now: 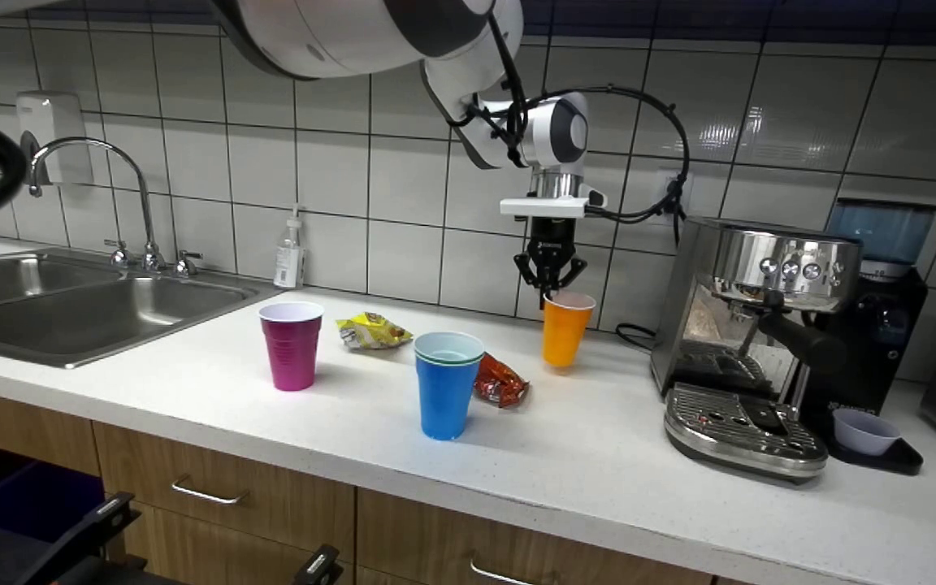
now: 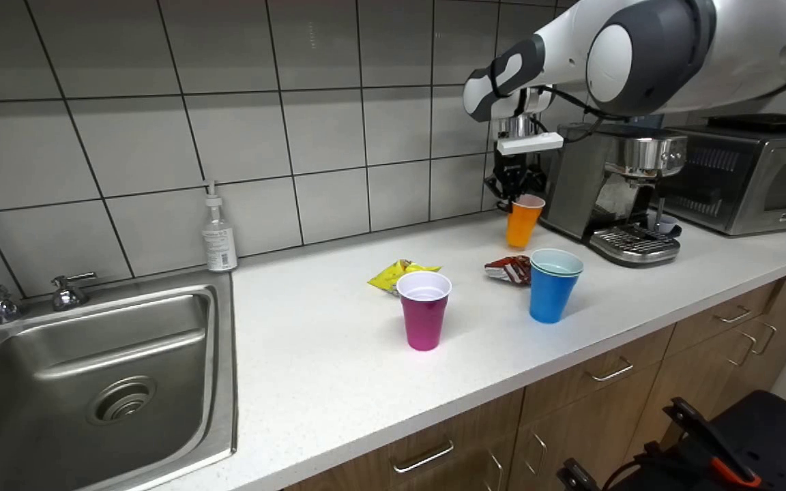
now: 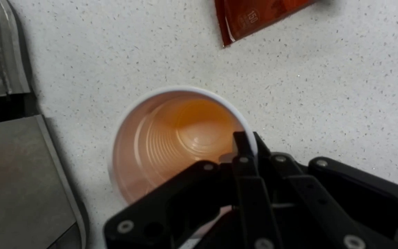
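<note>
My gripper is shut on the rim of an orange cup. One fingertip is inside the cup and one is outside, with the white rim between them. The orange cup also shows in both exterior views, tilted slightly; I cannot tell whether its base touches the counter. The cup's inside shows no contents. A red packet lies near it, behind a stack of blue cups. A magenta cup stands upright beside a yellow packet.
A steel espresso machine stands close to the orange cup, with a black grinder beside it. A microwave is further along. A steel sink and a soap bottle are at the opposite end. A tiled wall runs behind.
</note>
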Tool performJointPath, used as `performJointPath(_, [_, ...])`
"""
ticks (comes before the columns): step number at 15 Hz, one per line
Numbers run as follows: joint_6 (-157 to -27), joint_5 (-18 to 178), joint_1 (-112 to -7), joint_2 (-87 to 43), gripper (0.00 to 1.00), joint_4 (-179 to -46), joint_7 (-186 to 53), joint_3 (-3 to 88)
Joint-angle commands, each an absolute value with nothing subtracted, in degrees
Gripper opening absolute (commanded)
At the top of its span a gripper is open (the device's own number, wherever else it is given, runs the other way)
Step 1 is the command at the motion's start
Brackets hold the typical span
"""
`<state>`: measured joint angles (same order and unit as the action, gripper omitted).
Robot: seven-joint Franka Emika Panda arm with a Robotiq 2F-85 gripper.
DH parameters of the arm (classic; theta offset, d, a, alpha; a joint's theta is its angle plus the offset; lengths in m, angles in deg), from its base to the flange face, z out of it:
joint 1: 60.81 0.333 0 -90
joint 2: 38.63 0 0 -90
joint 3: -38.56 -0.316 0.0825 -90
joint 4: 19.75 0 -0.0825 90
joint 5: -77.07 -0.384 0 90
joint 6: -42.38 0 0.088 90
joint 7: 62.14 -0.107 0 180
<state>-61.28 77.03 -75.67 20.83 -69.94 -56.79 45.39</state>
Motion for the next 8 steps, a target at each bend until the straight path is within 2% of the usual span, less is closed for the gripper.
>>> performJointPath(1, [-63.8, 77.2, -75.4, 13.9, 0.01, -80.2, -54.6, 45.2])
performJointPath(8, [-68.8, 78.2, -75.1, 7.0, 0.01, -93.5, -55.5, 46.2])
